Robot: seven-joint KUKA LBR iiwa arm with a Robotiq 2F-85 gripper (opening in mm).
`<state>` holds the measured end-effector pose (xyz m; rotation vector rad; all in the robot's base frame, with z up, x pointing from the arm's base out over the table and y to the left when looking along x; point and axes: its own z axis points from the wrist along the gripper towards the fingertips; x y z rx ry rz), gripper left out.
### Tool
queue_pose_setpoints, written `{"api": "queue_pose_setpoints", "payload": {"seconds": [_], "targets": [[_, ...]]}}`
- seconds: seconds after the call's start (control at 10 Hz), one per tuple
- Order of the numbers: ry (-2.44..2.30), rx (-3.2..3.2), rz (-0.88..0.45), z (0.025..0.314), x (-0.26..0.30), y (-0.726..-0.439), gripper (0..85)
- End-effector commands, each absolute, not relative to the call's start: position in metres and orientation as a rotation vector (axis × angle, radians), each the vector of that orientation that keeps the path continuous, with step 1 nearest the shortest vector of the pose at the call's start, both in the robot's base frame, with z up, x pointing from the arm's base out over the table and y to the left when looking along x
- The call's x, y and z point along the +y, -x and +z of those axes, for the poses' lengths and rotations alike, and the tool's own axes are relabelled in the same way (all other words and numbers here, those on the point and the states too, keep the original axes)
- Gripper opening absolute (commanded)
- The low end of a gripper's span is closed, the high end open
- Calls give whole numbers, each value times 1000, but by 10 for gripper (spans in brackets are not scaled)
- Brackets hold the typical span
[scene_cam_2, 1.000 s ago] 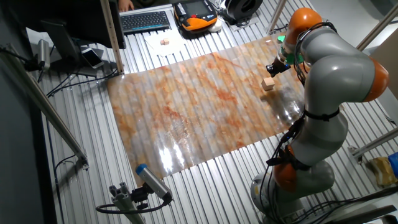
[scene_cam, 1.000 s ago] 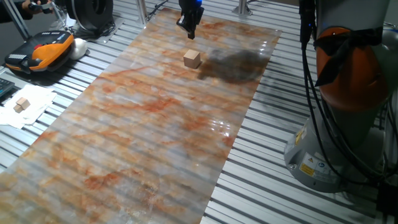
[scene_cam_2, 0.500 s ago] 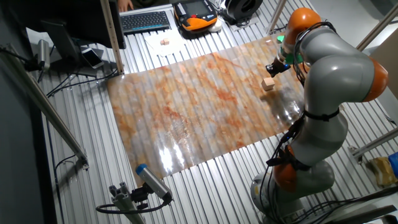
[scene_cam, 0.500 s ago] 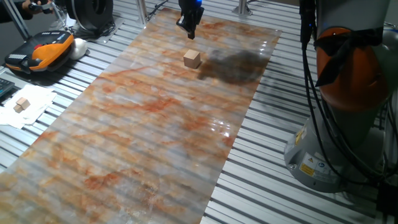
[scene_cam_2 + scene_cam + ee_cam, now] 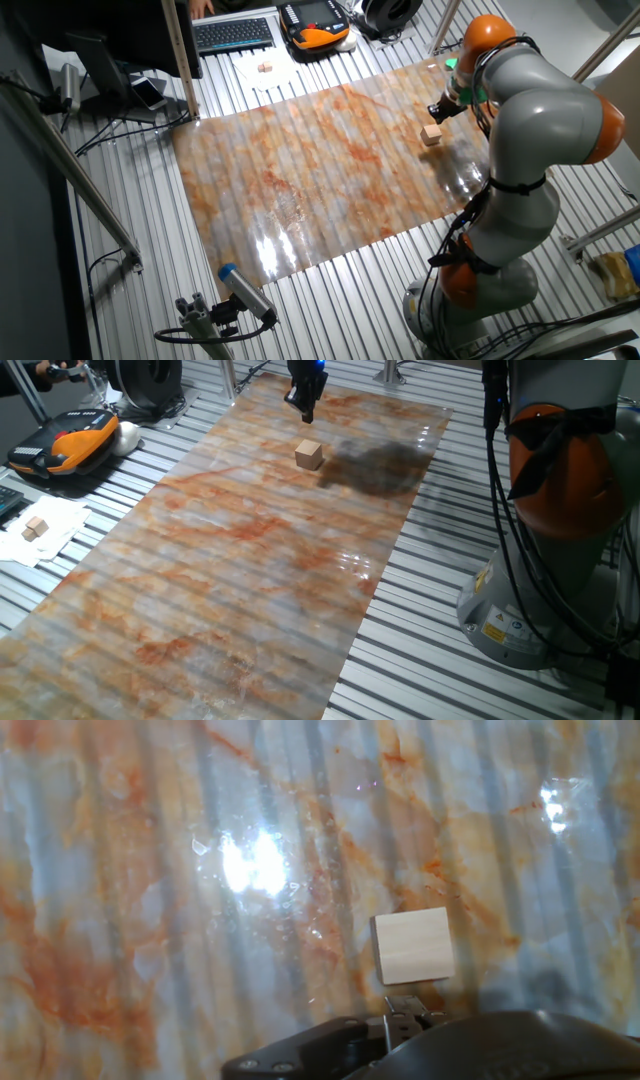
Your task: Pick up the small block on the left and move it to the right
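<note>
Your hand (image 5: 305, 405) hangs empty above the small block (image 5: 308, 454), which sits loose on the marbled desk (image 5: 250, 560) in the upper middle of the frame; fingers shut; grasp and move both remain undone.

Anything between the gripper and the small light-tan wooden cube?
Nothing: only bare marbled orange-grey sheet separates the gripper from the small light-tan wooden cube, clearest in one fixed view.
</note>
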<state>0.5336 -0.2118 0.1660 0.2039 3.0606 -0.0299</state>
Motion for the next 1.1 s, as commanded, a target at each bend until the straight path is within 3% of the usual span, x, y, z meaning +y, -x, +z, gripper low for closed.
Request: {"api": "queue_pose_setpoints", "payload": {"seconds": [0.0,1.0], "targets": [[-199,3062,0,165,-214,-536,0],[-183,3057,-28,151,-251,-565,0]]}}
